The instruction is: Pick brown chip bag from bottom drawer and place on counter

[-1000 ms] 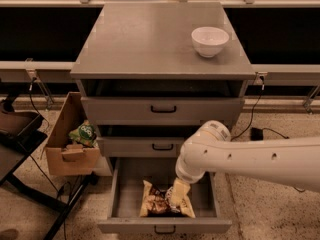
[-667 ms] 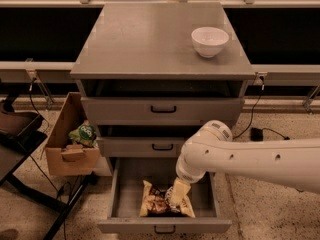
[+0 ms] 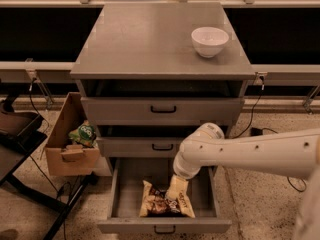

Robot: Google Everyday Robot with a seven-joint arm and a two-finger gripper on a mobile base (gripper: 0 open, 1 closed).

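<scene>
The pincer (image 3: 176,190) hangs inside the bottom drawer (image 3: 129,184) at the brown chip bag (image 3: 156,207).

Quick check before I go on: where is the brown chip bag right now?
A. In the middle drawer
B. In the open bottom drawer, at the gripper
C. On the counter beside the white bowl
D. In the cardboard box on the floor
B: the brown chip bag lies in the open bottom drawer, with the gripper down on its right part; the counter carries the white bowl, not the bag.

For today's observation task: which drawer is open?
The bottom drawer, showing the brown chip bag; the two above are shut. The gripper is at the bag.
</scene>
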